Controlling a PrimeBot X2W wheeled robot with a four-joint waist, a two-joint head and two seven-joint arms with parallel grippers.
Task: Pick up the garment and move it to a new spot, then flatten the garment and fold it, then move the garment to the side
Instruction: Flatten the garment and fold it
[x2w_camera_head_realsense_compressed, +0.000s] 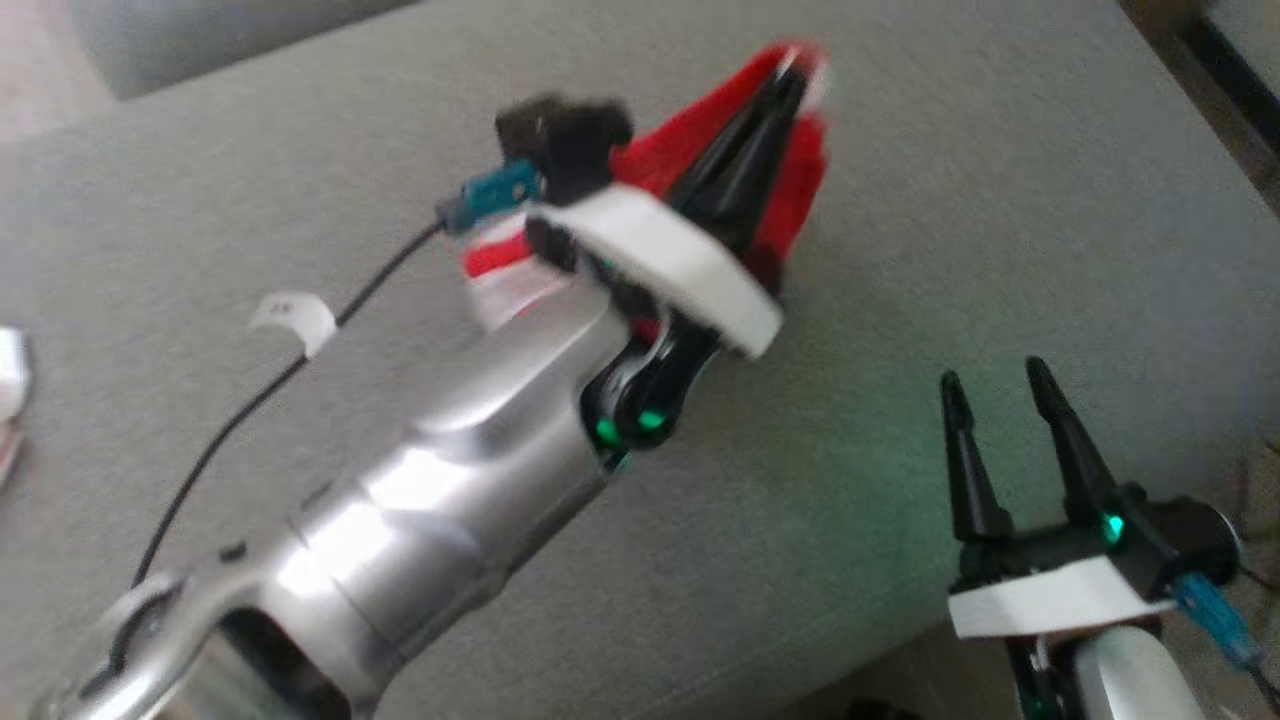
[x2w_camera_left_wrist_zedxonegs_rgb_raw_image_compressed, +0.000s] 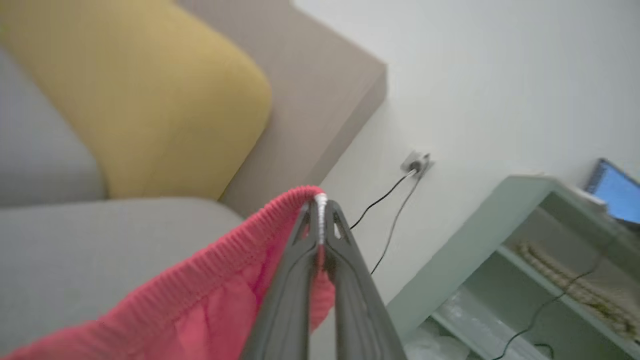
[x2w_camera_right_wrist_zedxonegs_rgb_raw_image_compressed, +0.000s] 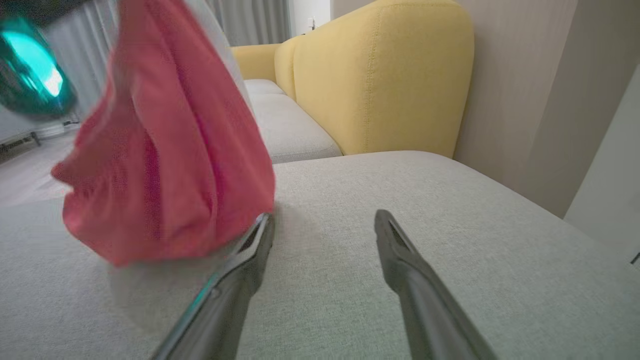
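The red garment (x2w_camera_head_realsense_compressed: 690, 135) (x2w_camera_left_wrist_zedxonegs_rgb_raw_image_compressed: 200, 300) (x2w_camera_right_wrist_zedxonegs_rgb_raw_image_compressed: 165, 165) hangs bunched from the left gripper (x2w_camera_head_realsense_compressed: 790, 75) (x2w_camera_left_wrist_zedxonegs_rgb_raw_image_compressed: 320, 210). That gripper's fingers are pressed together on a ribbed red edge with a bit of white at the tips. The cloth is raised over the grey sofa seat (x2w_camera_head_realsense_compressed: 900, 250) (x2w_camera_right_wrist_zedxonegs_rgb_raw_image_compressed: 400, 190); whether its lowest fold touches the seat is unclear. A striped red-and-white part shows by the wrist. The right gripper (x2w_camera_head_realsense_compressed: 990, 375) (x2w_camera_right_wrist_zedxonegs_rgb_raw_image_compressed: 324, 217) is low beside it, fingers apart and empty, pointing toward the yellow back cushion (x2w_camera_right_wrist_zedxonegs_rgb_raw_image_compressed: 380, 75) (x2w_camera_left_wrist_zedxonegs_rgb_raw_image_compressed: 150, 100).
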